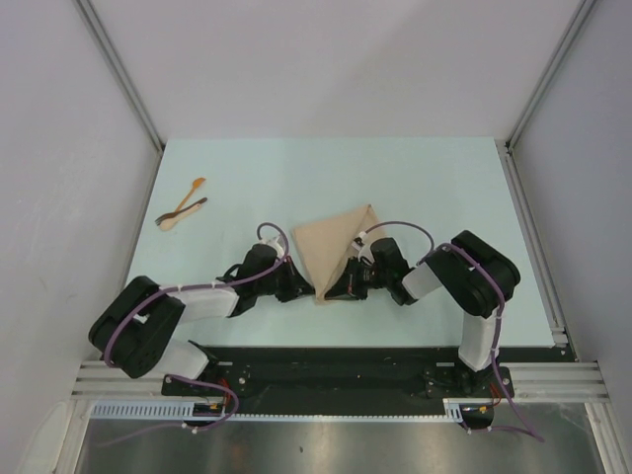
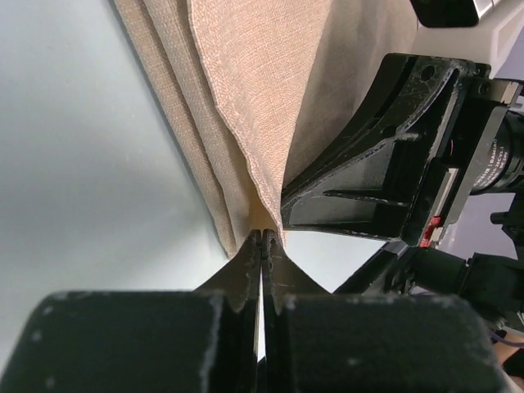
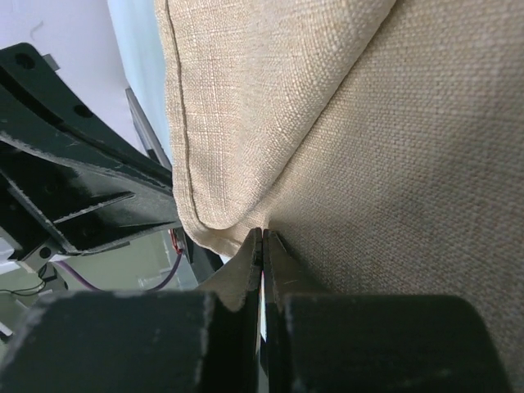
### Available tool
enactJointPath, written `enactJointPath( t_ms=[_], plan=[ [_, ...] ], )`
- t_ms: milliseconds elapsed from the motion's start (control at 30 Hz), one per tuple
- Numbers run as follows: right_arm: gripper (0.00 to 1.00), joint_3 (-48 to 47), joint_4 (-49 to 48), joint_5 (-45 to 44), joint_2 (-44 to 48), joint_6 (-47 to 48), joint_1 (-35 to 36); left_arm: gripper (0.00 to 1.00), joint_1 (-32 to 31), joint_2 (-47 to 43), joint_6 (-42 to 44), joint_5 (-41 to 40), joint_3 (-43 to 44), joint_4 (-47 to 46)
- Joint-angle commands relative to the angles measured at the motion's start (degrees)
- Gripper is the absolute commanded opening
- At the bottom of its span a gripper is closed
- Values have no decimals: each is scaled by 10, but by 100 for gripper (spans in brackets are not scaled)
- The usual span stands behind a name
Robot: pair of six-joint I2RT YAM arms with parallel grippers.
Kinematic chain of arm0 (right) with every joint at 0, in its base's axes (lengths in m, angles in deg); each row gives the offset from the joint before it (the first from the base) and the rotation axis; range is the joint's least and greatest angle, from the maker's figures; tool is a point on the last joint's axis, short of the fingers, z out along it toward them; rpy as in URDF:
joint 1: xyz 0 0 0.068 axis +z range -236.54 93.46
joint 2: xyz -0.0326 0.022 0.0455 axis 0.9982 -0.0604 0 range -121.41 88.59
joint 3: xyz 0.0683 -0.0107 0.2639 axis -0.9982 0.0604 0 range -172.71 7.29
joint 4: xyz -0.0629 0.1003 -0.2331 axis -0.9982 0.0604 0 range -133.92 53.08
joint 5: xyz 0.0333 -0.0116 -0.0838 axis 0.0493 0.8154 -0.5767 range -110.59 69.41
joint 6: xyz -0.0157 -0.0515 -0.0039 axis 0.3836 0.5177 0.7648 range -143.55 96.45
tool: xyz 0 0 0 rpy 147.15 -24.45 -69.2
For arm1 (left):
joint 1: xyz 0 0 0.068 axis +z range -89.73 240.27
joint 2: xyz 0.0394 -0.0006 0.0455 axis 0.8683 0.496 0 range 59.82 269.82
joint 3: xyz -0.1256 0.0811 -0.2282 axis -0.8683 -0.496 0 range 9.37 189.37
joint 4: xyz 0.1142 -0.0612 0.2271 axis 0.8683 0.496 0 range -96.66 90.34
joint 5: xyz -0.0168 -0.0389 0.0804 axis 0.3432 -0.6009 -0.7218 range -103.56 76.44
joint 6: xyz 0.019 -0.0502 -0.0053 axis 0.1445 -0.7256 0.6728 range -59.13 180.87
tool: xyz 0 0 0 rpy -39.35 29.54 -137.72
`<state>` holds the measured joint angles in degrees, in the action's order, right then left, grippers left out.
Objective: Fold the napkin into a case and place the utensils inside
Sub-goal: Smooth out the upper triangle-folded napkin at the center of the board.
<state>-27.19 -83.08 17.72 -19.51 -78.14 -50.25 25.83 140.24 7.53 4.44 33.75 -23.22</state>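
Note:
The beige-tan napkin (image 1: 338, 247) lies folded in a triangle-like shape at the table's middle, its narrow end toward the arms. My left gripper (image 1: 308, 288) is shut on the napkin's near corner (image 2: 246, 123), pinching its layered edges. My right gripper (image 1: 336, 288) faces it from the right and is shut on the same near end of the napkin (image 3: 327, 123). The two grippers almost touch. The light orange-tan wooden spoon (image 1: 185, 202) and the darker brown piece (image 1: 184, 210) lie crossed at the far left of the table. No finished case shows.
The pale green table (image 1: 434, 197) is bounded by white walls and metal rails on the left and right. The right gripper's black body (image 2: 385, 155) fills the right side of the left wrist view.

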Motion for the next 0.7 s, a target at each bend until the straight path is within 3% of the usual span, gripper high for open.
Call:
enactJointPath(
  t_ms=[0, 367, 667],
  plan=[
    [0, 15, -87, 5, -18, -41, 11, 0, -3, 19, -25, 29, -22, -57],
    [0, 32, -182, 1, -62, -97, 24, 0, -9, 59, -26, 37, -33, -89],
    [0, 63, -162, -2, -15, -87, 12, 1, -8, -43, -17, 10, -36, -6]
  ],
)
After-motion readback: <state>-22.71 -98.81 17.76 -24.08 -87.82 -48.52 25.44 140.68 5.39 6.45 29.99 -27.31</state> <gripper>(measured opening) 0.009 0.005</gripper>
